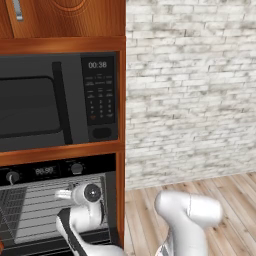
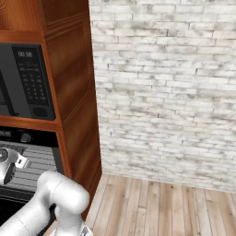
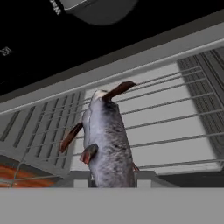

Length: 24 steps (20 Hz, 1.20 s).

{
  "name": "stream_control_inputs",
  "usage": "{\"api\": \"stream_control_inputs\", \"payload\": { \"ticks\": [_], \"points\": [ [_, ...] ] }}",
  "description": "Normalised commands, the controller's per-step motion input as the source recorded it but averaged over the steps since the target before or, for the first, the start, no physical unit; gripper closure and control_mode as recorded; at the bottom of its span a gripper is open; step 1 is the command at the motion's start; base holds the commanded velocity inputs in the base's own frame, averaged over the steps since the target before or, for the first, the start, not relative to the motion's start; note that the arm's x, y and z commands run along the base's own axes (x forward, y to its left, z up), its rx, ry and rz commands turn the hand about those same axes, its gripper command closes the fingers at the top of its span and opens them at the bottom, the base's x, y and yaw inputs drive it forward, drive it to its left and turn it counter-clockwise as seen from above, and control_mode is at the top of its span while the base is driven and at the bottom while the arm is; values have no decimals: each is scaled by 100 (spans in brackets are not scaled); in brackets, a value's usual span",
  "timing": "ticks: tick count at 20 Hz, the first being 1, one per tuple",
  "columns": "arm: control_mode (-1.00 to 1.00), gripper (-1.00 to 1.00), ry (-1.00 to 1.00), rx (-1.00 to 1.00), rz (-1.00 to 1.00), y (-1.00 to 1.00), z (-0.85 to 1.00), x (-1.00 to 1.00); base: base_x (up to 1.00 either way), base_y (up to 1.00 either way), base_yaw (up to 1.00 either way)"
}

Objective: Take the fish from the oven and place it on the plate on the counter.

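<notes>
— Where was the fish [image 3: 106,140] relative to your pincer?

— It rose straight up out of my pincer, the tail end down at my fingertips. I seemed clenched on it, though the tips were hidden, so I could not tell for sure.

— And the oven [image 1: 47,210]?

— Open; behind the fish were its wire racks [image 3: 175,118], with the microwave [image 1: 57,100] above the oven.

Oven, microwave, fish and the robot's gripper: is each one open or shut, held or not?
oven: open, wire racks showing inside.
microwave: door shut, display lit.
fish: grey with reddish fins, in front of the oven racks and right up against the hand camera; whether it is held cannot be told.
gripper: fingertips hidden behind the fish in the hand view, so open or shut cannot be told.
</notes>
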Motion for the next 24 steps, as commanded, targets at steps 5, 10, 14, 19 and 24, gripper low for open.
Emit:
{"api": "stream_control_inputs", "payload": {
  "ticks": [5, 10, 14, 19, 24],
  "points": [
    [-100, 100, 28, 10, 0, -6, 40, -80, 0, 0, 0],
    [-100, 100, 23, 6, 0, 0, 54, -77, 0, 0, 0],
    [-100, 100, 10, 5, 0, -3, 100, -46, 0, 0, 0],
    [-100, 100, 5, 3, 3, -18, 100, -52, 0, 0, 0],
    [-100, 100, 1, 3, 7, -34, 100, -41, 0, 0, 0]
  ]
}}
